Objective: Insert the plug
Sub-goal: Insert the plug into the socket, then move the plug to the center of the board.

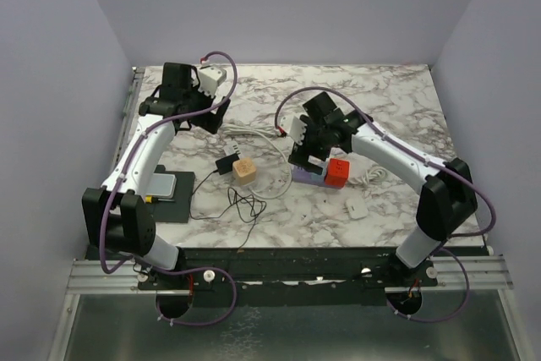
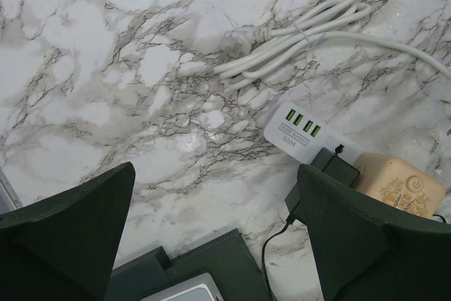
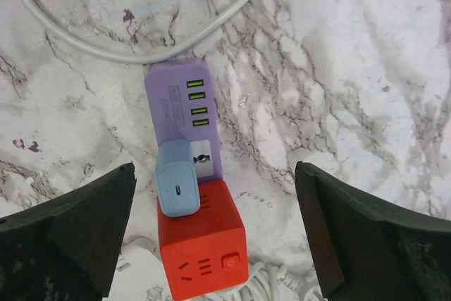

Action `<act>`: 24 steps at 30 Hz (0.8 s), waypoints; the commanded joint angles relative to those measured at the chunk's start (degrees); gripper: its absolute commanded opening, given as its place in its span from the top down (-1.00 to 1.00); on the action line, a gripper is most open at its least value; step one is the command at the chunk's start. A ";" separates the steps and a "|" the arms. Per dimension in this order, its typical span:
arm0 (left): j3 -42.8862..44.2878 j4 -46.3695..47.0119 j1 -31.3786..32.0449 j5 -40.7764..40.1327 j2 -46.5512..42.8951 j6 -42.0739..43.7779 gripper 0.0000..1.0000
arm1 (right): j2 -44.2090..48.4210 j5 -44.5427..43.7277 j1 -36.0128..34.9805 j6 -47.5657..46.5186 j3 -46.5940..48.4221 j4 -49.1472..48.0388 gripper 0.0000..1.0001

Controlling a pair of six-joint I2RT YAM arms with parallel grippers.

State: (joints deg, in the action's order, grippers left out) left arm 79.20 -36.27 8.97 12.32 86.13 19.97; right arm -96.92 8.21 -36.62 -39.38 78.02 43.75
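We find the plug (image 3: 176, 187), a pale blue, round-cornered adapter with a small oval slot in its face, on the socket end of a purple power strip (image 3: 184, 100) that has four green USB ports. It overhangs the strip's edge toward 9 o'clock and touches a red cube socket (image 3: 204, 248) at its 6 o'clock. We cannot tell whether its prongs are seated. The right gripper (image 3: 215, 167) hangs above it, fingers spread wide and holding nothing. A white cord (image 3: 106, 48) curves past the strip at 12 o'clock. The left gripper (image 2: 217, 170) is likewise spread and empty over the marble table (image 2: 106, 68), with a white USB hub (image 2: 299, 126) at its 2 o'clock.
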 commanded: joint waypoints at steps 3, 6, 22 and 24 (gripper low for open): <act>3.67 -0.56 -0.08 0.08 -3.15 -0.08 -0.98 | 15.74 -12.87 1.66 22.03 -3.38 -19.68 -1.00; 4.68 -0.35 -0.08 -1.10 -4.13 0.49 -0.98 | 24.78 -25.18 4.75 43.72 -8.18 -26.36 -1.00; 4.71 -2.31 -0.10 2.37 -7.31 3.16 -0.98 | 37.50 -28.07 11.27 80.91 -25.44 8.78 -1.00; 4.92 -2.53 -0.07 2.47 -7.30 3.20 -0.98 | 38.02 -26.84 11.23 82.86 -27.27 9.55 -1.00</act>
State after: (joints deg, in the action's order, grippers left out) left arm 82.65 -36.75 8.97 12.67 80.55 23.03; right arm -62.15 -15.79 -25.19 34.76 52.34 47.29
